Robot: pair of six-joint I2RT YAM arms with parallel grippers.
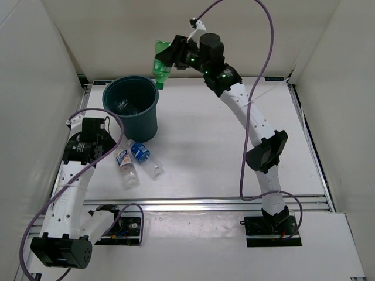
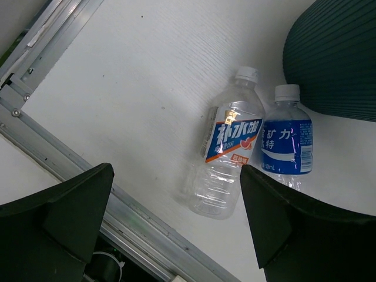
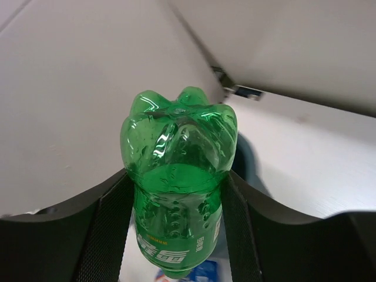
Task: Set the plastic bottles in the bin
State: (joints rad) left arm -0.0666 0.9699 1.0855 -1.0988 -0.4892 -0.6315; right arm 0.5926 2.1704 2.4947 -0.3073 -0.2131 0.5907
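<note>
The left arm (image 1: 70, 187) reaches up the left side of the counter (image 1: 211, 152), a purple cable (image 1: 53, 205) looping beside it. The left fingers (image 2: 70, 205) are spread wide apart, with nothing between them, and hang above the counter just left of two bottles.

The white-label bottle (image 2: 226, 153) and the blue-label bottle (image 2: 286, 144) lie on their sides next to each other, close enough that they seem to touch. Their caps point toward the bin (image 1: 146, 117). Both are clear. The white-label one is nearer the left fingers. The blue-label one lies to its right, with its cap just beside the bin's base.

The bin stands upright at the far left of the counter, behind the two bottles. Something clear glints on its floor, but it is too small to tell what it is.

The green bottle (image 3: 176, 194) is in the air to the right of the bin's mouth, near the far right part of the rim. It is tilted, with its cap down and its lobed base up. The right fingers (image 3: 111, 229) are clenched on its body, one on each side, carrying it clear of the counter.

The right arm (image 1: 252, 123) arches from its base at the near right across to that spot. A second purple cable (image 1: 266, 35) loops above it.
</note>
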